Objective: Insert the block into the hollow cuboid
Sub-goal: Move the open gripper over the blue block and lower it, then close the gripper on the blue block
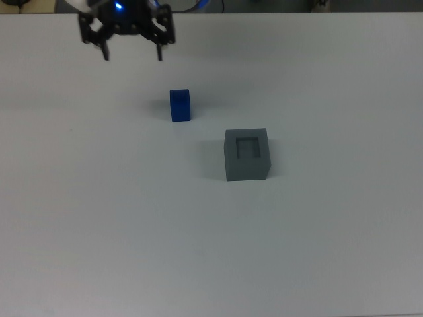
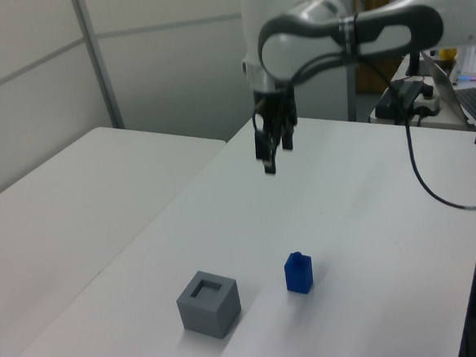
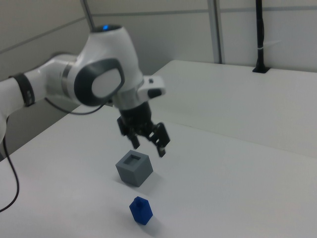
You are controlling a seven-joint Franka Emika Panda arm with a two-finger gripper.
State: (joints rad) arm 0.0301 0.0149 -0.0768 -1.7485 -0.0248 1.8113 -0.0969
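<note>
Your gripper (image 1: 132, 54) hangs in the air above the table (image 1: 317, 251) with its two fingers spread wide and nothing between them. In the top view it sits near the upper edge, at about 11 o'clock from the block (image 1: 179, 105) and well apart from it. In the left view the gripper (image 2: 268, 158) points down, high over the white surface, with the arm (image 2: 334, 37) curving in from the left view's right. In the right view the gripper (image 3: 148, 144) appears tilted, fingertips splayed, just above and to the right view's right of the cuboid (image 3: 133, 167) — that overlap is only the camera angle, since the top view shows the two far apart.

The block stands on the table, untouched. In the top view it lies at roughly 10 o'clock from the cuboid (image 1: 247, 154), near it but with a clear strip of table between them. In the left view the block (image 2: 298, 272) stands at 3 o'clock from the cuboid (image 2: 209, 303); in the right view the block (image 3: 141, 210) sits at 5 o'clock from it, closer to the camera.

The cuboid rests flat, its square recess facing up and holding nothing — you can see the darker floor of the recess in all three views.

A second white table (image 2: 68, 198) stands alongside, at the left view's left.
</note>
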